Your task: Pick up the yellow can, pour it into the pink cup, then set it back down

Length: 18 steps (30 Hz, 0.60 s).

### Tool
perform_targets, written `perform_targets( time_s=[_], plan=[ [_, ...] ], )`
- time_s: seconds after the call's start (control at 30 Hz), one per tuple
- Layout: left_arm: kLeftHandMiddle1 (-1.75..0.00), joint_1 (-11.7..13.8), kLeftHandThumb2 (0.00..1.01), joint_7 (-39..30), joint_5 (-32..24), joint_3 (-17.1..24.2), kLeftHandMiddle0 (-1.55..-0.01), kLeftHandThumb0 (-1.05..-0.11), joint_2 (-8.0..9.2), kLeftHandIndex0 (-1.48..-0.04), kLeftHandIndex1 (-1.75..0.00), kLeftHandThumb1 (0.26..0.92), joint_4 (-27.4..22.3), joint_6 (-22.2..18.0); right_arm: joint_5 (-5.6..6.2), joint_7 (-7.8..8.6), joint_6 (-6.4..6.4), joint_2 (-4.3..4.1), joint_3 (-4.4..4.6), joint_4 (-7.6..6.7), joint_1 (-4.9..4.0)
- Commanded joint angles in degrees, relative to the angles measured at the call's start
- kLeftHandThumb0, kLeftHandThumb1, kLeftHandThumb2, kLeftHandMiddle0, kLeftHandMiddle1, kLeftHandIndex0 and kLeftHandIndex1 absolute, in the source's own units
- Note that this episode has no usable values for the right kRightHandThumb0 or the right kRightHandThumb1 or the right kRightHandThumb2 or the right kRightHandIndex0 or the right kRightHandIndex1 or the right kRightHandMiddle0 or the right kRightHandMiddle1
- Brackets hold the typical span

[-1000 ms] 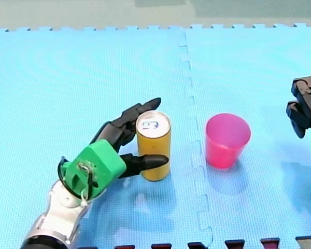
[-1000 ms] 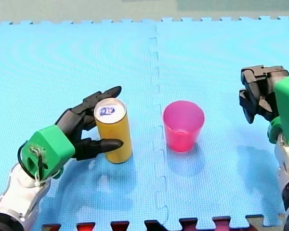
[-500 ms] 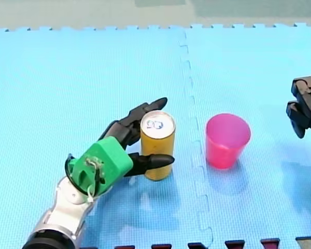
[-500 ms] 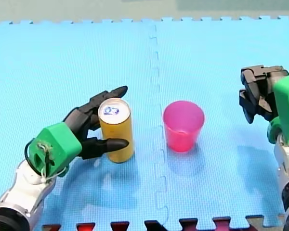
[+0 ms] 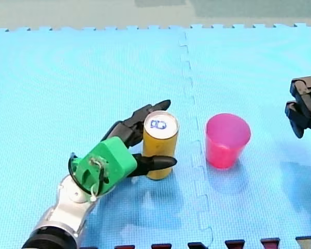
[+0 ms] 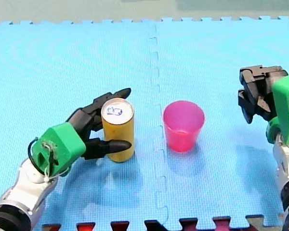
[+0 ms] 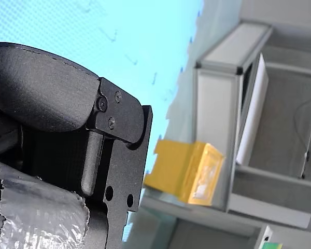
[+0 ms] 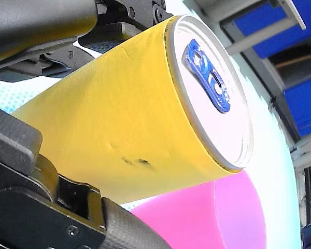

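Observation:
The yellow can (image 5: 159, 150) is held upright just above the blue foam mat, left of centre, its silver top with a blue tab facing up. My left hand (image 5: 168, 132) is shut on it, thumb across the near side and fingers behind. The second wrist view shows the can (image 8: 119, 119) held between black fingers, with the pink cup (image 8: 207, 218) just beyond. The pink cup (image 5: 227, 140) stands upright a short gap to the can's right. My right hand (image 6: 255, 94) hangs at the right edge, holding nothing.
A jigsaw seam (image 5: 192, 104) runs front to back through the mat between can and cup. The mat's far edge (image 5: 155, 28) meets a grey floor. In the first wrist view a yellow box (image 7: 186, 171) and grey shelving lie beyond the mat.
My left hand and the yellow can have shifted right together, closing the gap to the pink cup. The cup and the right hand have stayed put.

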Motion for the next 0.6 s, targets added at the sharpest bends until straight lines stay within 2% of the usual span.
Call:
perform_targets(
  time_s=[0.0, 0.13, 0.2, 0.23, 0.27, 0.3, 0.33, 0.37, 0.43, 0.57],
  plan=[
    [-0.01, -0.34, 0.01, 0.08, 0.17, 0.04, -0.38, -1.048, 0.19, -0.38, 0.00, 0.757, 0.50, -0.42, 0.03, -0.03, -0.09, -0.27, -0.03, -0.21, -0.08],
    [-0.01, -0.45, 0.01, 0.31, 0.21, 0.06, -0.39, -1.048, 0.19, -0.39, -0.01, 0.760, 0.65, -0.55, 0.03, -0.01, -0.09, -0.39, -0.01, -0.32, -0.04],
    [-0.05, -0.32, 0.00, 1.92, 0.02, 0.54, -0.49, -1.048, -0.26, -0.46, -0.02, 0.762, 0.59, -0.61, 0.01, -0.03, -0.09, -0.45, 0.02, -0.38, -0.01],
    [-0.07, -0.10, 0.00, 4.57, -0.27, 1.34, -0.58, -0.945, -0.95, -0.55, -0.04, 0.743, 0.47, -0.56, 0.00, -0.04, -0.09, -0.47, 0.04, -0.41, 0.00],
    [-0.09, 0.10, 0.00, 7.74, -0.20, 2.00, -0.77, -0.710, -1.55, -0.74, -0.05, 0.742, 0.35, -0.53, -0.01, -0.03, -0.09, -0.49, 0.06, -0.44, 0.01],
    [-0.11, 0.25, 0.00, 10.67, 0.19, 2.34, -0.87, -0.601, -1.91, -0.83, -0.05, 0.746, 0.24, -0.55, -0.01, -0.02, -0.10, -0.50, 0.08, -0.47, 0.02],
    [-0.12, 0.33, 0.00, 13.33, 0.90, 2.36, -0.94, -0.534, -2.04, -0.91, -0.06, 0.748, 0.19, -0.70, -0.01, -0.01, -0.11, -0.51, 0.10, -0.50, 0.04],
    [-0.14, 0.33, 0.00, 15.16, 1.48, 2.28, -1.03, -0.476, -1.97, -0.99, -0.07, 0.750, 0.35, -1.10, -0.01, -0.01, -0.12, -0.53, 0.11, -0.53, 0.05],
    [-0.16, 0.29, 0.00, 16.93, 1.87, 2.32, -1.13, -0.445, -1.92, -1.07, -0.07, 0.749, 0.82, -1.95, 0.00, 0.01, -0.15, -0.55, 0.14, -0.58, 0.07],
    [-0.14, 0.17, 0.01, 16.25, 0.42, 3.31, -1.19, -0.375, -2.45, -1.12, -0.05, 0.754, 1.55, -2.61, 0.04, 0.12, -0.05, -0.57, 0.15, -0.63, 0.06]
  ],
)
